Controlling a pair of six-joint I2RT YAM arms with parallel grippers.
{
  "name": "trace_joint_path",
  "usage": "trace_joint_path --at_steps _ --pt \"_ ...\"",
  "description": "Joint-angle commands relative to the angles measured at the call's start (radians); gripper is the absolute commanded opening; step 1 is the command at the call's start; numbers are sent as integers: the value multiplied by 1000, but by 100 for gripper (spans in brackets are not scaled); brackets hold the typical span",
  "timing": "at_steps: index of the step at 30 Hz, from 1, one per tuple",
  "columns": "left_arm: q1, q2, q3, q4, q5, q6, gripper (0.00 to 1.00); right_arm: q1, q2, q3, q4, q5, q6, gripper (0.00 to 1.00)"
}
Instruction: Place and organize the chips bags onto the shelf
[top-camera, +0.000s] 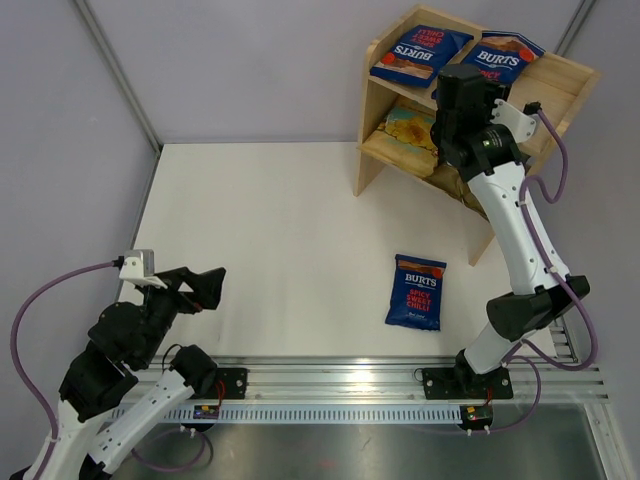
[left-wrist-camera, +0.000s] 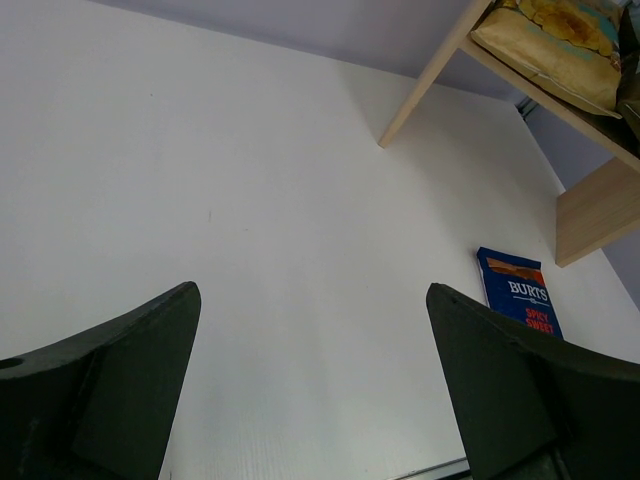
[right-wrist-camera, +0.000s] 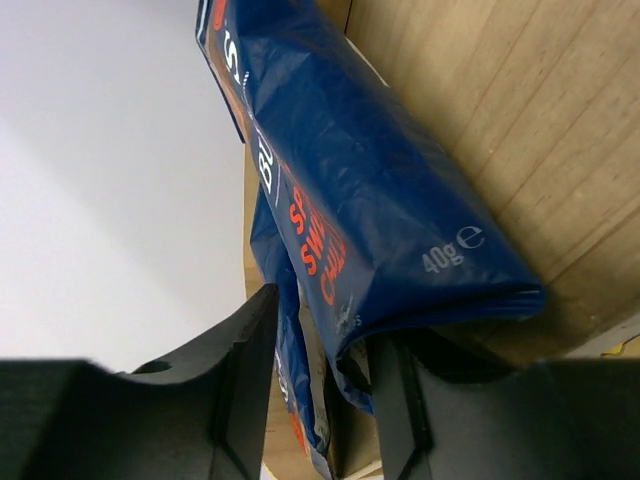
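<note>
Right tool (right-wrist-camera: 325, 335) stands narrow, its black fingers (right-wrist-camera: 230, 370) opening around the seam of a small dark blue crinkly bag (right-wrist-camera: 370, 200) lying on the top board of the light wooden shelf (right-wrist-camera: 560, 120). It seems light, soft and slippery, so the flat sealed edge is the safest hold. Left tool (left-wrist-camera: 312, 300) hangs wide over the white tabletop (left-wrist-camera: 250, 150).

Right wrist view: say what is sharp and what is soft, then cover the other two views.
Right wrist: the dark blue bag fills the frame, its "40g" print crisp; the right tool releasing it is dark and soft-edged. Left wrist: table evenly lit, soft shadow under the shelf, left tool underexposed. Top external: sharp, evenly lit, no glare.
</note>
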Motion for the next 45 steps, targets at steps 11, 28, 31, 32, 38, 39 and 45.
trace_joint_path --at_steps 11,28,31,32,38,39,45 --pt "-3 -7 -5 33 8 19 99 -2 -101 -52 30 -58 -35 72" --pt "-3 250 -79 243 261 -114 99 -2 -661 -750 511 -577 -380 99" --pt "-5 375 -114 404 391 -160 99 -2 -821 -941 576 -700 -455 99" --pt "-5 469 -136 452 477 -173 99 -2 -857 -973 544 -728 -505 99" --pt "-121 862 -76 701 521 -240 99 -2 -1036 -1052 210 -902 -856 99" --pt "-164 918 -58 730 513 -248 99 -1 -1041 -1020 138 -893 -890 100" --pt "-296 1310 166 766 496 -285 99 -2 -1115 -1011 -166 -961 -1070 99"
